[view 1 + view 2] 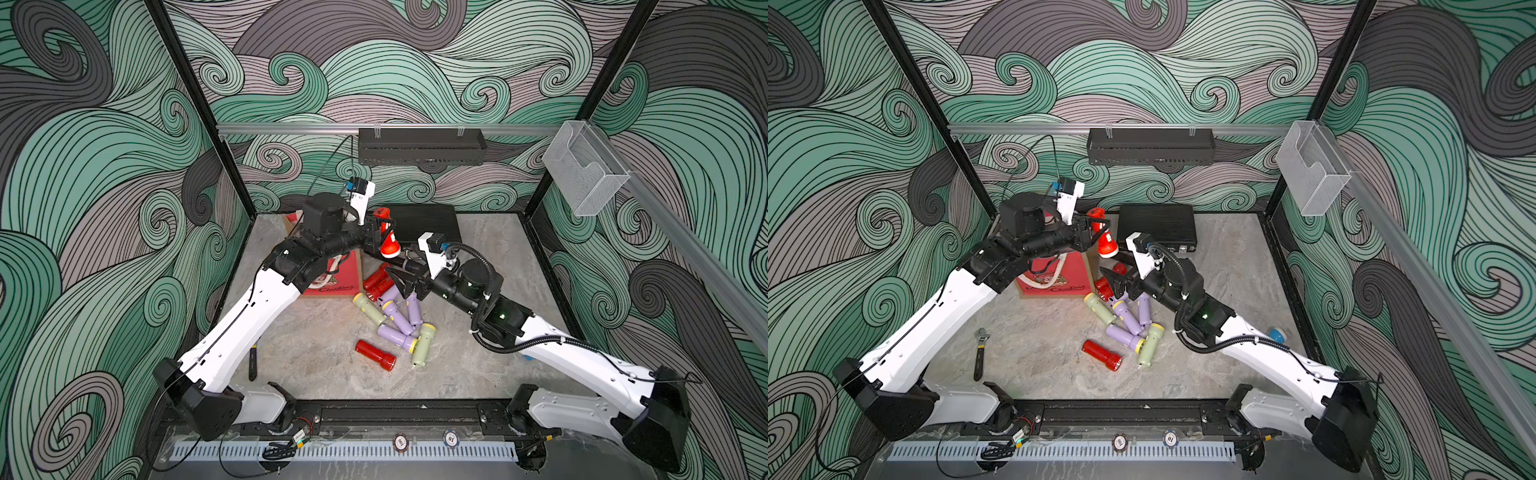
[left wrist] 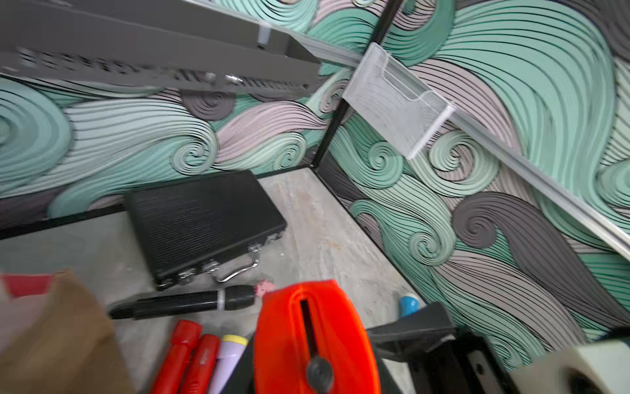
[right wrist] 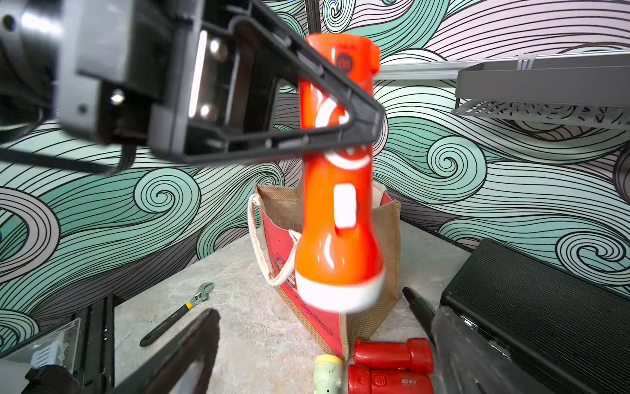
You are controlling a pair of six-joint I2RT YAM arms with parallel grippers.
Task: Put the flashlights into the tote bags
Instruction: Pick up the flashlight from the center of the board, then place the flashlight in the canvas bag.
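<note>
**tabletop_tom:** so what's the setup like? surface, room, all that

**gripfan:** Grey marbled table (image 1: 316,365), boxed in by walls (image 1: 104,166) covered in green, grey and pink swirl wallpaper, with black frame posts in the corners. A black shelf (image 1: 422,145) hangs on the back rail and a clear holder (image 1: 586,170) on the side rail. There's a wrench (image 1: 980,353) lying near the left arm.

**tabletop_tom:** and the containers?

**gripfan:** The tote bag (image 3: 388,225) stands upright towards the back, red front, brown sides, mouth open. Can't tell what's in it, since the left arm covers it from above. The black case (image 1: 424,224) lies flat and shut near it.

**tabletop_tom:** grippers?

**gripfan:** Left gripper (image 1: 376,227) is clamped on an orange flashlight (image 1: 390,245) with a white head. It hangs head down in the air, between bag and case. Right gripper (image 1: 401,282) has its jaws spread wide with nothing in them, high over the loose flashlights (image 1: 397,320). Those are red, lilac and pale green, piled on the table just beside the bag's front corner.
</note>
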